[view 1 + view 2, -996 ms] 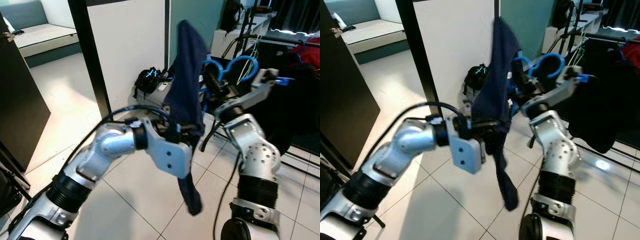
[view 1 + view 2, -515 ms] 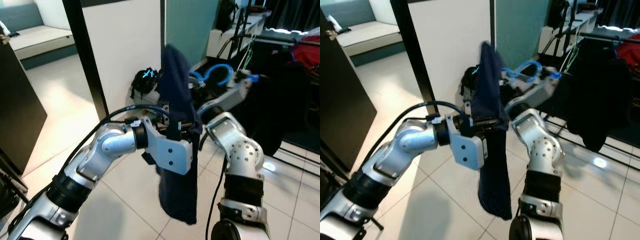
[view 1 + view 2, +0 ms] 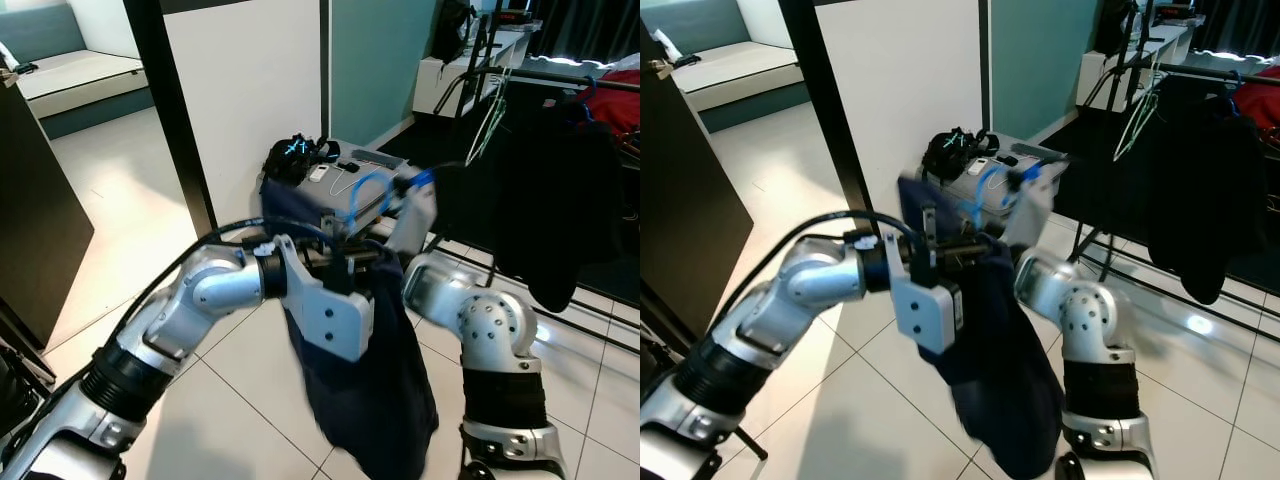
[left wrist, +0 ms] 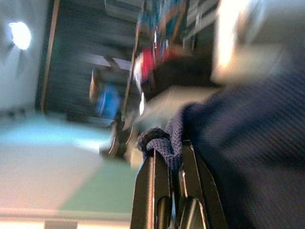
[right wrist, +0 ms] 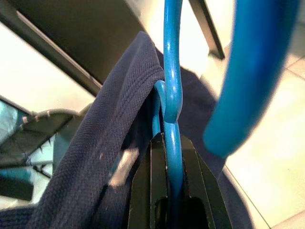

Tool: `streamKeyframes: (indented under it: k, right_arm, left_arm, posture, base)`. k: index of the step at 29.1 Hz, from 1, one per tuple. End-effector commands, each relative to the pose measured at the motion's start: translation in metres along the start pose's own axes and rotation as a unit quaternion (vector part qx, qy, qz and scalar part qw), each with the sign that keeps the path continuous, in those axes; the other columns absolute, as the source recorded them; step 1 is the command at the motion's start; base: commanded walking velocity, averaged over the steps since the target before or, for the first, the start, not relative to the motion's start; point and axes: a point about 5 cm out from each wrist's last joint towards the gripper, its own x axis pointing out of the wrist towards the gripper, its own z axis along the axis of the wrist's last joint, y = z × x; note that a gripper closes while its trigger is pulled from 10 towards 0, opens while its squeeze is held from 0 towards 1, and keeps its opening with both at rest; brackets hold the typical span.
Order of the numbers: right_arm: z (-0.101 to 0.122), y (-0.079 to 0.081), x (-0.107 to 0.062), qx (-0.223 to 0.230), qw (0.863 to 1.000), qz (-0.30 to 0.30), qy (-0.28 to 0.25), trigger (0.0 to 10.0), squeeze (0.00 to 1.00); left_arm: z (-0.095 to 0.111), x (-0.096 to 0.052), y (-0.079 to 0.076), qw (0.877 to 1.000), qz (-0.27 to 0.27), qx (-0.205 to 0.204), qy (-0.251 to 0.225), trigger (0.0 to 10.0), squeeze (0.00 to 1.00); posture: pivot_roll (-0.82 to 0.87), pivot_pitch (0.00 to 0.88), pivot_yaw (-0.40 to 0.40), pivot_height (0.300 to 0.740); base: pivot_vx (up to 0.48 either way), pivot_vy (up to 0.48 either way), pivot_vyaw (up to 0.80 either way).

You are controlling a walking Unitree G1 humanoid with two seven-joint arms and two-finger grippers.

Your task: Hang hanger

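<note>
A dark navy garment [image 3: 370,370] hangs in front of me between both arms, drooping toward the floor. My left gripper [image 4: 172,157] is shut on a rolled edge of the navy garment [image 4: 248,133]. A blue plastic hanger [image 5: 172,81] runs through the cloth, and my right gripper [image 5: 167,148] is shut on its stem. The hanger's blue hook [image 3: 365,195] shows blurred above the garment. The right arm [image 3: 480,320] is bent low beside the left arm [image 3: 210,295].
A black clothes rack [image 3: 545,75] at the right carries dark clothes [image 3: 540,190] and a pale wire hanger [image 3: 490,115]. A grey case with a black bag [image 3: 300,155] sits by the white wall panel [image 3: 250,90]. Dark door [image 3: 35,210] at left; tiled floor below.
The garment and hanger have dropped from head height to chest level; the right arm swung down and in toward the left gripper. The cloth now hangs wider and lower.
</note>
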Motion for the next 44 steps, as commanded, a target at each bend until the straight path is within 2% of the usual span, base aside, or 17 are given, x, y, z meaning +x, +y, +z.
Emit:
streamKeyframes:
  k: [1,4,5,6,7,9,11,12,13,14,18,20,27,28,39,41,44]
  right_arm:
    - [-0.017,-0.011,0.0,-0.009,0.998,-0.033,0.045,10.0,0.0]
    - [-0.02,-0.022,-0.002,0.0,0.997,-0.062,0.046,10.0,0.0]
    - [-0.018,-0.033,-0.003,0.036,0.995,-0.091,0.03,10.0,0.0]
    - [-0.018,-0.033,-0.003,0.036,0.995,-0.091,0.03,10.0,0.0]
    - [-0.008,-0.043,-0.003,0.087,0.989,-0.115,-0.018,10.0,0.0]
    - [-0.008,-0.043,-0.003,0.087,0.989,-0.115,-0.018,10.0,0.0]
    - [0.013,-0.055,-0.004,0.189,0.967,-0.129,-0.114,10.0,0.0]
    - [0.018,-0.058,-0.005,0.215,0.958,-0.13,-0.14,10.0,0.0]
    - [0.018,-0.058,-0.005,0.215,0.958,-0.13,-0.14,10.0,0.0]
    - [0.033,-0.055,-0.007,0.254,0.942,-0.096,-0.197,10.0,0.0]
    - [0.04,-0.054,-0.01,0.264,0.936,-0.081,-0.221,10.0,0.0]
    - [0.053,-0.056,-0.016,0.287,0.918,-0.062,-0.266,10.0,0.0]
    - [0.061,-0.06,-0.02,0.298,0.908,-0.061,-0.289,10.0,0.0]
    - [0.068,-0.06,-0.02,0.316,0.897,-0.057,-0.303,10.0,0.0]
    - [0.08,-0.051,-0.016,0.363,0.873,-0.02,-0.324,10.0,0.0]
    - [0.085,-0.044,-0.014,0.388,0.862,0.003,-0.328,10.0,0.0]
    - [0.088,-0.036,-0.013,0.402,0.855,0.024,-0.326,10.0,0.0]
  left_arm:
    - [-0.009,-0.012,0.023,0.998,0.054,0.016,0.031,10.0,0.0]
    - [-0.011,-0.015,0.025,0.997,0.058,0.02,0.038,10.0,0.0]
    - [-0.012,-0.018,0.027,0.997,0.063,0.021,0.042,10.0,0.0]
    - [-0.012,-0.018,0.027,0.997,0.063,0.021,0.042,10.0,0.0]
    - [-0.01,-0.018,0.029,0.997,0.068,0.018,0.039,10.0,0.0]
    - [-0.01,-0.018,0.029,0.997,0.068,0.018,0.039,10.0,0.0]
    - [0.0,-0.012,0.02,0.998,0.063,0.0,0.017,10.0,0.0]
    - [0.004,-0.01,0.015,0.998,0.06,-0.008,0.008,10.0,0.0]
    - [0.004,-0.01,0.015,0.998,0.06,-0.008,0.008,10.0,0.0]
    - [0.013,-0.003,0.002,0.998,0.047,-0.027,-0.012,10.0,0.0]
    - [0.017,0.0,-0.004,0.998,0.042,-0.036,-0.02,10.0,0.0]
    - [0.026,0.003,-0.018,0.997,0.025,-0.057,-0.035,10.0,0.0]
    - [0.029,0.001,-0.034,0.997,-0.001,-0.07,-0.036,10.0,0.0]
    - [0.031,0.0,-0.038,0.997,-0.007,-0.074,-0.033,10.0,0.0]
    - [0.032,0.002,-0.043,0.997,-0.014,-0.076,-0.032,10.0,0.0]
    - [0.032,0.001,-0.046,0.997,-0.023,-0.074,-0.031,10.0,0.0]
    - [0.032,0.002,-0.049,0.997,-0.03,-0.071,-0.033,10.0,0.0]
  posture:
    - [-0.05,0.0,0.026,0.735]
    - [-0.05,0.0,0.026,0.735]
    - [-0.05,0.0,0.026,0.735]
    - [-0.05,0.0,0.026,0.735]
    - [-0.05,0.0,0.026,0.735]
    - [-0.05,0.0,0.026,0.735]
    - [-0.04,0.0,0.028,0.735]
    - [-0.04,0.0,0.028,0.735]
    - [-0.04,0.0,0.028,0.735]
    - [-0.03,0.0,0.026,0.735]
    - [-0.03,0.0,0.026,0.735]
    - [-0.03,0.0,0.025,0.735]
    - [-0.03,0.0,0.027,0.735]
    - [-0.03,0.0,0.026,0.735]
    - [-0.03,0.0,0.029,0.735]
    - [-0.03,0.0,0.035,0.735]
    - [-0.03,0.0,0.037,0.735]
  base:
    - [0.0,0.0,0.0]
    - [0.0,0.0,0.0]
    - [0.0,0.0,0.0]
    - [0.0,0.0,0.0]
    - [0.0,0.0,0.0]
    - [0.0,0.0,0.0]
    - [0.0,0.0,0.0]
    - [0.0,0.0,0.0]
    - [0.0,0.0,0.0]
    - [0.0,0.0,0.0]
    - [0.0,0.0,0.0]
    - [0.0,0.0,0.0]
    - [0.0,0.0,0.0]
    - [0.0,0.0,0.0]
    - [0.0,0.0,0.0]
    - [0.0,0.0,0.0]
    - [0.0,0.0,0.0]
